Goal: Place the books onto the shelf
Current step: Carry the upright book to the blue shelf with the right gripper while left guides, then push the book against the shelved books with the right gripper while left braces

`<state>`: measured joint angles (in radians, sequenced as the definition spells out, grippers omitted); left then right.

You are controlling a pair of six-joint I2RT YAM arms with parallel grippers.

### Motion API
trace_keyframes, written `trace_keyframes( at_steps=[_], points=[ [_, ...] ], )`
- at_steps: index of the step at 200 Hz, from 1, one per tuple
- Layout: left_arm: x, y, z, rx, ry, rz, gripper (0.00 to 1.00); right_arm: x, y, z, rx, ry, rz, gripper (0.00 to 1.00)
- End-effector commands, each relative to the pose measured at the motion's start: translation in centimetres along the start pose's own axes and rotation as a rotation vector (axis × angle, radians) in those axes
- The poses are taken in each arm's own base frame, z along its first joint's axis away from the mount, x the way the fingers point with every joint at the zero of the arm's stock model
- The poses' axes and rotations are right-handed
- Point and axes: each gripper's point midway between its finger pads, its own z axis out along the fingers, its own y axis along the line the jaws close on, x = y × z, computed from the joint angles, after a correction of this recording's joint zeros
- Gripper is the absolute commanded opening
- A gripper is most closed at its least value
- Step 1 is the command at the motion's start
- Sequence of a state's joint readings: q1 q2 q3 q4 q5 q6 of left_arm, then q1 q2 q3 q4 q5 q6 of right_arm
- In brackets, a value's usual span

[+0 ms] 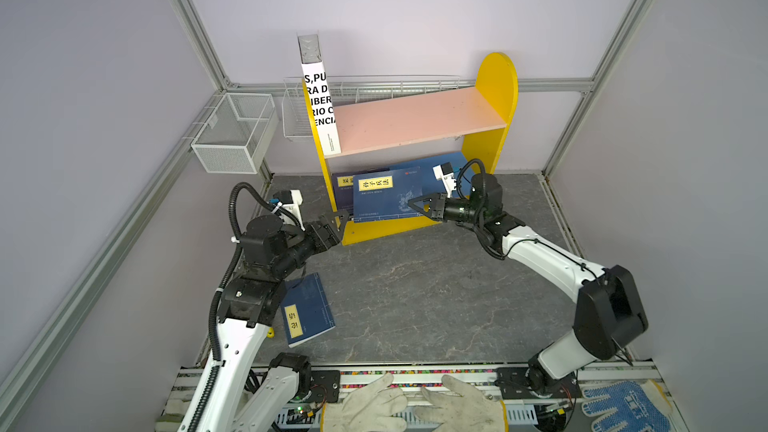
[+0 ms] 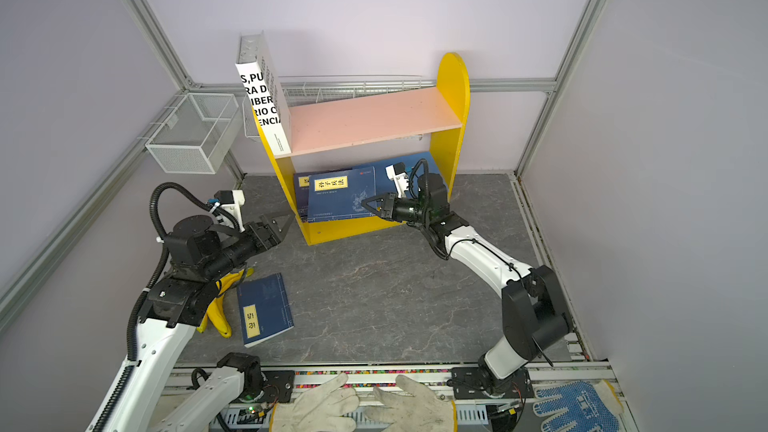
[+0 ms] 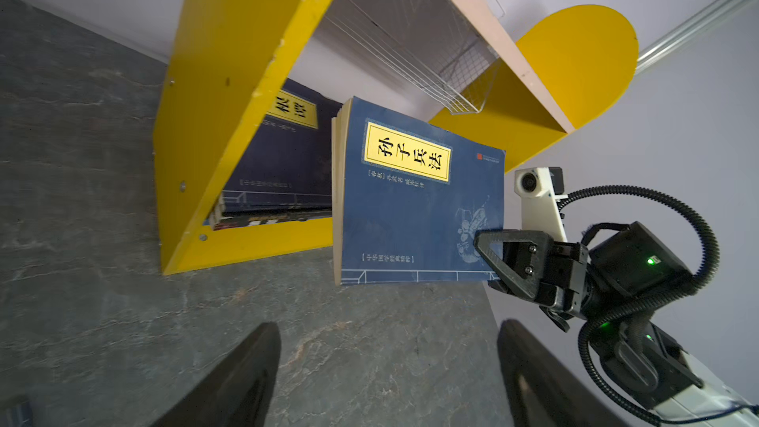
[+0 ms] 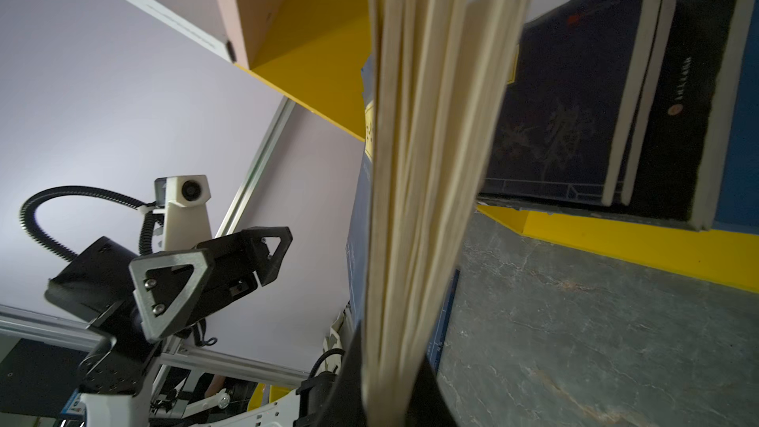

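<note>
Right claw [image 1: 415, 204] is pinching the held navy book [image 1: 384, 197] by a lower corner, cover facing front, at the lower-tier mouth of the shelf [image 1: 496, 89], 12 o'clock on the desk [image 1: 415, 284]. Left claw [image 1: 337, 221] is hanging spread and empty, just beside the shelf's 9 o'clock panel. Loose navy book [image 1: 307, 309] is lying flat at 8 o'clock. White book [image 1: 320, 110] is standing at the pink board's 9 o'clock end.

Bold black cut-off lines "S,PU", "RA D", "IBER", "RIO C", "ENCIA" stand on the white book [image 1: 321, 110] at eleven o'clock in a top view, while the yellow label [image 3: 408, 152] on the navy book [image 3: 415, 219] near centre reads "孙子兵法".
</note>
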<state>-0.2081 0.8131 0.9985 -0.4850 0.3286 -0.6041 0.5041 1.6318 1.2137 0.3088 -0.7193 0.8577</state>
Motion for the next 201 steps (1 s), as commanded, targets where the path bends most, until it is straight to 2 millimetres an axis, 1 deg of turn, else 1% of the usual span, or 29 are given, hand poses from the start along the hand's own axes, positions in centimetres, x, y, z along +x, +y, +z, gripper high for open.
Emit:
trace_keyframes(
  at_steps=[1,31,61,80,104,116,129,157,201],
  points=[
    [0.3,3.2,-0.3,-0.147,0.014,0.039,0.86,-1.6,-0.4,1.4,-0.026,0.000,-0.053,0.10],
    [0.2,4.9,0.3,-0.201,0.008,0.061,0.88,-2.9,-2.0,3.8,-0.043,0.023,-0.061,0.10],
    [0.2,6.4,1.8,-0.232,0.022,0.059,0.89,-3.8,-3.3,5.8,-0.045,0.066,-0.082,0.11],
    [0.2,7.0,2.7,-0.236,0.030,0.063,0.90,-4.4,-3.8,6.3,-0.041,0.081,-0.099,0.11],
    [0.0,7.5,3.5,-0.239,0.037,0.068,0.90,-4.5,-4.7,7.1,-0.021,0.121,-0.098,0.12],
    [-0.1,7.7,3.8,-0.244,0.039,0.070,0.90,-4.5,-4.8,7.5,-0.033,0.138,-0.097,0.12],
    [-0.2,8.0,3.9,-0.251,0.038,0.070,0.90,-4.4,-5.3,7.9,-0.026,0.156,-0.087,0.12],
    [0.0,8.7,4.2,-0.266,0.044,0.075,0.91,-4.3,-5.9,8.7,-0.037,0.180,-0.072,0.13],
    [-0.3,9.3,4.9,-0.281,0.040,0.079,0.91,-4.2,-6.5,9.4,-0.044,0.186,-0.059,0.12]
  ],
)
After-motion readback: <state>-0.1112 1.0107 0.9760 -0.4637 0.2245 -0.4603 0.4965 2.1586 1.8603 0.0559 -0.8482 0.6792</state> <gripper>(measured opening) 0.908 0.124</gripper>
